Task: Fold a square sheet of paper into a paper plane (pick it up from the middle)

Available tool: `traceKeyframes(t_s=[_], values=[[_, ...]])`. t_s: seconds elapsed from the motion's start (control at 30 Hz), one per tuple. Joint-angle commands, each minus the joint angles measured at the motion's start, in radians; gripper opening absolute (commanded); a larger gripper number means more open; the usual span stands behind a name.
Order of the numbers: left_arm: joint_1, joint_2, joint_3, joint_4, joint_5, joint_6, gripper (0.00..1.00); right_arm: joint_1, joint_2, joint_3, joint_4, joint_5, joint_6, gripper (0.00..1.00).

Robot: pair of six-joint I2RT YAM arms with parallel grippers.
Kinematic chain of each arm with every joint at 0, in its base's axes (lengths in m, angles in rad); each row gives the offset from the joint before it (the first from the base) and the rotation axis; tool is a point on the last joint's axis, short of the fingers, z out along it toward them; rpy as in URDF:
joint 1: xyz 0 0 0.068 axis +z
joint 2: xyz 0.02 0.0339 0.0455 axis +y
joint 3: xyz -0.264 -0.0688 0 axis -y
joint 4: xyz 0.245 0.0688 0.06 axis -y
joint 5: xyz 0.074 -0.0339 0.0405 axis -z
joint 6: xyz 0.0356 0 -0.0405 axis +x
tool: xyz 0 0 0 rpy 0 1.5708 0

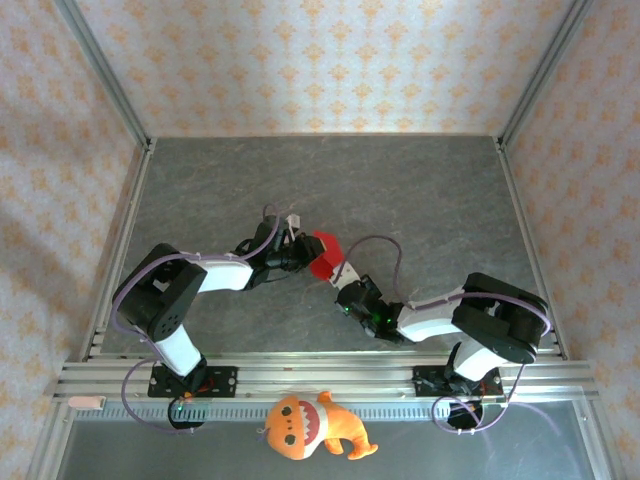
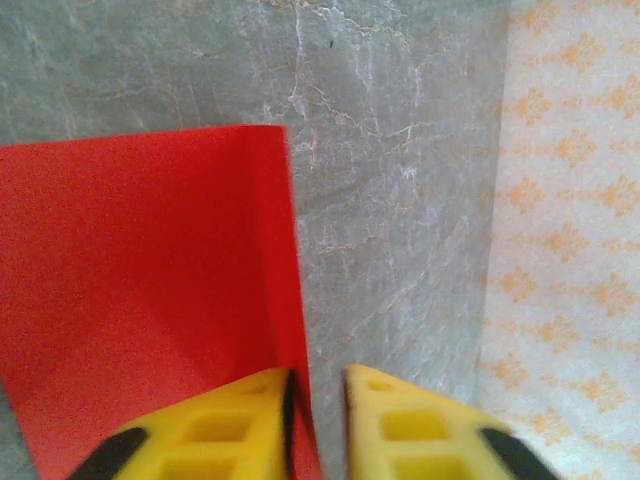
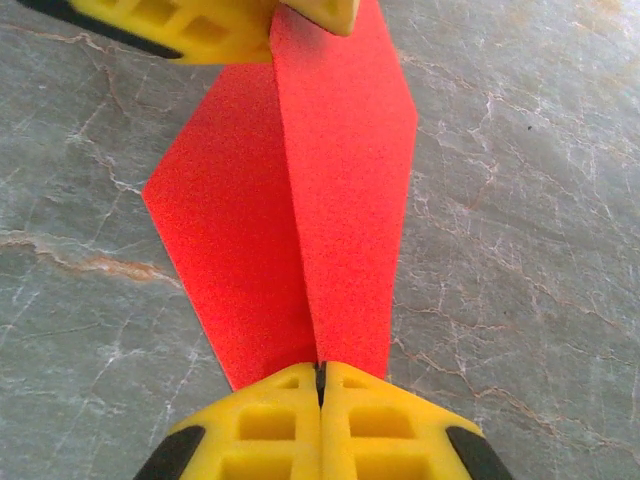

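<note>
The square sheet of paper (image 1: 325, 255) is bright red and creased along a centre ridge, with two flaps slanting down to the grey table. In the right wrist view my right gripper (image 3: 321, 365) is shut on the near end of the paper's (image 3: 300, 200) ridge. The left gripper's yellow fingers (image 3: 200, 30) stand at the far end of it. In the left wrist view my left gripper (image 2: 318, 372) has its jaws slightly apart. The paper's (image 2: 150, 280) edge runs down into the gap beside the left finger, and bare table shows between the jaws. From above, the left gripper (image 1: 303, 250) and right gripper (image 1: 343, 282) face each other across the paper.
The grey marbled table (image 1: 400, 190) has patterned walls on three sides. An aluminium rail (image 1: 320, 375) carries both arm bases at the near edge. An orange plush toy (image 1: 310, 425) with white teeth lies in front of the rail, off the work surface.
</note>
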State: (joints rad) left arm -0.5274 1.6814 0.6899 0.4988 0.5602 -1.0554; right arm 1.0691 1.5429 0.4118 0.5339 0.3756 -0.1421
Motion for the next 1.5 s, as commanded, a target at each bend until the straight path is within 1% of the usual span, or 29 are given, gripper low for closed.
traceKeyframes(t_s=[0.0,0.03,0.13,0.3,0.43,0.53,0.77,0.93,1.1,1.33,1.47], values=[[0.011,-0.014,0.026,-0.030,-0.018,0.018,0.36,-0.017,-0.008,0.002,0.023,-0.036,0.031,0.03],[0.013,-0.013,0.027,-0.034,-0.021,0.018,0.43,-0.020,-0.012,0.001,0.027,-0.049,0.035,0.03],[0.019,-0.004,0.030,-0.040,-0.029,0.020,0.53,-0.033,-0.013,-0.010,0.056,-0.094,0.040,0.03],[0.026,0.013,0.049,-0.069,-0.043,0.033,0.60,-0.041,-0.007,-0.013,0.076,-0.139,0.024,0.05],[0.030,0.020,0.074,-0.103,-0.052,0.052,0.60,-0.045,-0.004,-0.014,0.084,-0.144,0.009,0.07],[0.033,0.025,0.098,-0.145,-0.060,0.072,0.55,-0.047,-0.005,-0.015,0.092,-0.147,-0.006,0.09],[0.039,0.029,0.129,-0.231,-0.071,0.115,0.33,-0.047,-0.003,-0.005,0.087,-0.133,-0.060,0.14],[0.043,0.029,0.129,-0.230,-0.059,0.120,0.26,-0.048,0.007,0.007,0.068,-0.118,-0.096,0.15],[0.044,0.029,0.130,-0.223,-0.049,0.120,0.24,-0.047,0.021,0.017,0.064,-0.121,-0.106,0.16],[0.044,0.029,0.127,-0.220,-0.048,0.120,0.21,-0.047,0.032,0.019,0.079,-0.102,-0.111,0.20],[0.044,0.032,0.129,-0.218,-0.046,0.123,0.20,-0.047,0.031,0.019,0.082,-0.104,-0.113,0.18]])
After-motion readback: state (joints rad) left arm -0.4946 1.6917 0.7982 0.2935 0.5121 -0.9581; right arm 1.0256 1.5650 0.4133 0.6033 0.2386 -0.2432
